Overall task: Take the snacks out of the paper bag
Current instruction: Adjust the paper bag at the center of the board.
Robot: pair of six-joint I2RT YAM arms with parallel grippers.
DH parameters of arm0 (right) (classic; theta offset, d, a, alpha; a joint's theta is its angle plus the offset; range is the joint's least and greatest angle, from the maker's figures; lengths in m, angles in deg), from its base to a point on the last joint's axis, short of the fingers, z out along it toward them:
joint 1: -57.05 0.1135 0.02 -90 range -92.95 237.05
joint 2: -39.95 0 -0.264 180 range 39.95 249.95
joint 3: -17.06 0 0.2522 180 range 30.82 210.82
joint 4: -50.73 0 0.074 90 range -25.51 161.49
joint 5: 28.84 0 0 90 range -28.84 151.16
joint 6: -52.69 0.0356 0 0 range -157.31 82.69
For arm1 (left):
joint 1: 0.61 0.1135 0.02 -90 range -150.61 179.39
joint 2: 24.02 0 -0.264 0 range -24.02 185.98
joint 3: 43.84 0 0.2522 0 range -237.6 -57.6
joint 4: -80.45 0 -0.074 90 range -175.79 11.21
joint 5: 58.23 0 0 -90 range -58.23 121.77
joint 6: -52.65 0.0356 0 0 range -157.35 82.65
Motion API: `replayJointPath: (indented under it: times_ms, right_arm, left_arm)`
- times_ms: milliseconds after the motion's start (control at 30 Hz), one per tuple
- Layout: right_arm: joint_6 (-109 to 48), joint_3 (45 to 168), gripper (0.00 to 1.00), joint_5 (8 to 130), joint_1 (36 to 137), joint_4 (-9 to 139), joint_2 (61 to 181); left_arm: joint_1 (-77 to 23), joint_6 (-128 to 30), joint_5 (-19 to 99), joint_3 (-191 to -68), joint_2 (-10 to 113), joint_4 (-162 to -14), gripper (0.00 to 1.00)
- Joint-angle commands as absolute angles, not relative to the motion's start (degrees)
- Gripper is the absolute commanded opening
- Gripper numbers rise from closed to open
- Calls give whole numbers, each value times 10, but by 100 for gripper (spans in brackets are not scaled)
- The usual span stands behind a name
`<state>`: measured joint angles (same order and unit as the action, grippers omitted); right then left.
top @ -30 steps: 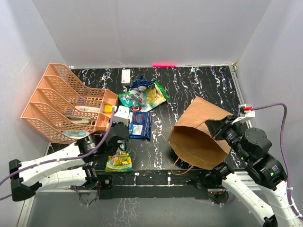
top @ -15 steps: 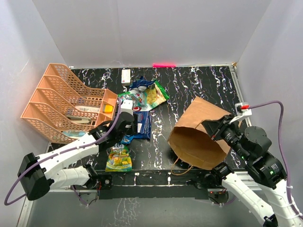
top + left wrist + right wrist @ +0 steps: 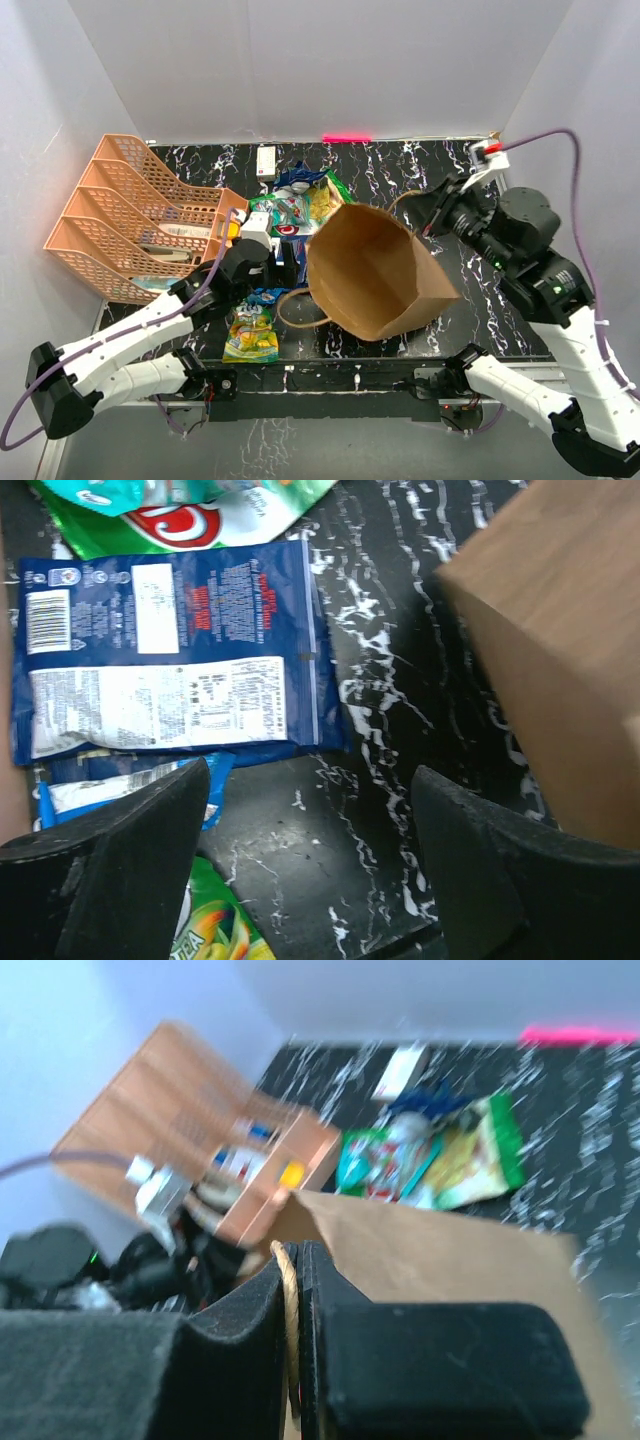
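The brown paper bag (image 3: 375, 270) hangs tilted over the middle of the table. My right gripper (image 3: 428, 212) is shut on its twisted handle (image 3: 290, 1290). Snacks lie on the table to its left. A dark blue packet (image 3: 170, 660) lies flat just beyond my open left gripper (image 3: 310, 810), which has nothing between its fingers. A green-yellow-orange pouch (image 3: 250, 335) lies near the front edge, and a smaller blue packet (image 3: 120, 785) is beside it. Further back are a green chip bag with a red logo (image 3: 190, 520), a teal-white pouch (image 3: 280, 208) and another dark blue packet (image 3: 296, 180).
An orange mesh organiser (image 3: 140, 215) fills the left side, close to my left arm. A small white box (image 3: 266, 160) lies at the back. White walls close the table on three sides. The bag's side (image 3: 560, 660) hangs right of my left gripper.
My right arm has lifted the paper bag by its handle and swung it left to the table's middle. My left gripper has opened near the dark blue packet.
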<state>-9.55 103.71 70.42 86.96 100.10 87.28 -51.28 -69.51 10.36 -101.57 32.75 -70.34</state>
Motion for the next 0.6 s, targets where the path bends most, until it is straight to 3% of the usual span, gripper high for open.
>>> replayJointPath:
  times_ms: [0, 167, 567]
  right_arm:
    - [-144, 1108, 8, 479, 871, 1024, 884]
    - [-176, 1060, 8, 332, 871, 1038, 872]
    - [-151, 1031, 8, 201, 871, 1129, 848]
  left_arm:
    - [-509, -715, 164, -1003, 269, -726, 84]
    - [-509, -716, 207, -1019, 246, -731, 92]
    - [-510, -712, 250, -1042, 280, -735, 98]
